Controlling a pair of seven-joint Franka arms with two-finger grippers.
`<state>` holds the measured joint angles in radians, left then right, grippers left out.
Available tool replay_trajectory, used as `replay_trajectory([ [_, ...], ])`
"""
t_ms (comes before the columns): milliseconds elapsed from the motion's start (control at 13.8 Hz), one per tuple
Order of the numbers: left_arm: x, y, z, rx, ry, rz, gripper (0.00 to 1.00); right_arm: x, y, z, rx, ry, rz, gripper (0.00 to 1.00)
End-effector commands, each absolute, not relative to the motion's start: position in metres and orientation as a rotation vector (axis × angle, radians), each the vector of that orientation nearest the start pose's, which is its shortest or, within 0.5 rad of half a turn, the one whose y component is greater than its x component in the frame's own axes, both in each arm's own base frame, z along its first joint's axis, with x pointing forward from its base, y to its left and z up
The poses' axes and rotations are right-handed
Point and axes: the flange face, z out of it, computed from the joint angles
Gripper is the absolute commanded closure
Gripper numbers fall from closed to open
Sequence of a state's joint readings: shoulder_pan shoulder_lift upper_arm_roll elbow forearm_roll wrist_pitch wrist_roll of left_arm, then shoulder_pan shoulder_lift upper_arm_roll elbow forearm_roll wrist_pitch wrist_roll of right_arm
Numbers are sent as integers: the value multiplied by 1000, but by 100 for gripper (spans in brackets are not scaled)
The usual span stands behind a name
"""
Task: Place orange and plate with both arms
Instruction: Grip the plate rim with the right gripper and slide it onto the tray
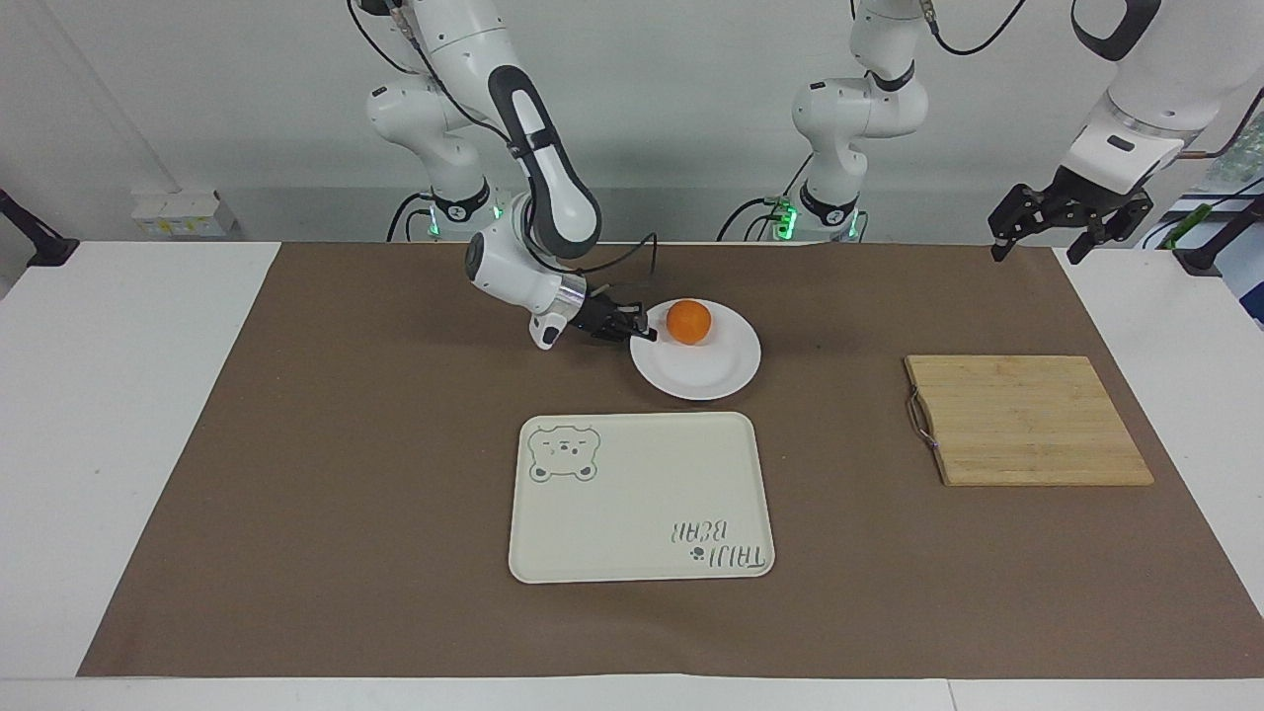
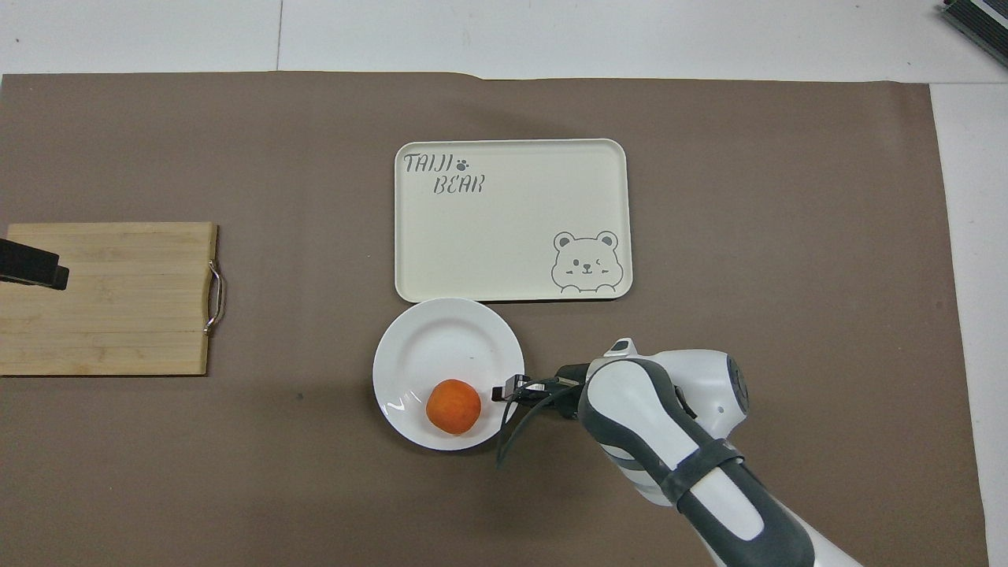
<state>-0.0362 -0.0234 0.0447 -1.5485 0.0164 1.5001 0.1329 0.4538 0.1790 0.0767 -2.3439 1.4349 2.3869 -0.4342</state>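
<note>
Right hand [image 1: 644, 329], black two-finger type, is pinched tight on rim of the round glossy white plate [image 1: 703, 370] at the right-arm end. Small round bright orange fruit [image 1: 688, 322] sits in plate's well, twd the robots' edge. Plate lies just beside the cream rectangular bear tray [image 1: 640, 513], robot-ward of it. Left hand [image 1: 1065, 229] waits w/ fingers wide, up over the bench corner near the bamboo cutting board [image 1: 1027, 420].

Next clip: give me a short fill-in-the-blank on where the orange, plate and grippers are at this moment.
1. The orange lies on the ____.
2. The right gripper is shut on the plate's ____.
3. The plate is nearer to the robots than the ____, which bears a bear drawing.
4. The left gripper waits, ____, at the cutting board's end of the table.

Missing words: plate; rim; tray; open
</note>
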Motion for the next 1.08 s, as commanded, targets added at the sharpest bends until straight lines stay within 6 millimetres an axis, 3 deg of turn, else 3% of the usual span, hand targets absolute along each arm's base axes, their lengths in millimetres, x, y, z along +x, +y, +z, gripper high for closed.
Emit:
replay_trajectory([
  [0, 537, 3, 644, -3106, 193, 24, 0, 456, 255, 264, -2170, 284, 169, 100],
  [289, 537, 5, 645, -3109, 174, 17, 0, 491, 236, 271, -2152, 325, 156, 100],
  [722, 538, 4, 645, -3109, 182, 12, 0, 575, 175, 292, -2217, 403, 174, 100],
  [939, 538, 6, 645, -3110, 170, 12, 0, 606, 176, 302, -2236, 426, 140, 100],
  [1011, 538, 5, 645, -3110, 172, 12, 0, 616, 174, 294, -2234, 439, 136, 100],
])
